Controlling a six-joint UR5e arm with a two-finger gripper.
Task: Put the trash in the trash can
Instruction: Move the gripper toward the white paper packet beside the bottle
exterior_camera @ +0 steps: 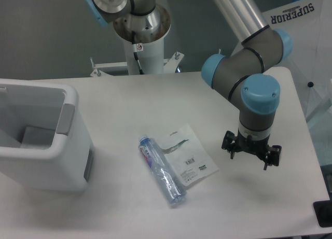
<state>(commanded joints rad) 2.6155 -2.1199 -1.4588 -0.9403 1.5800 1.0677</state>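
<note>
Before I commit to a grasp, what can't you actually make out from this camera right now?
- Trash can: left part cut off by the frame edge, near wall hides some of the floor.
- Wrapper: left edge lies by or under the bottle; overlap unclear, print too small.
- Bottle: label text blurred; contents not discernible.
</note>
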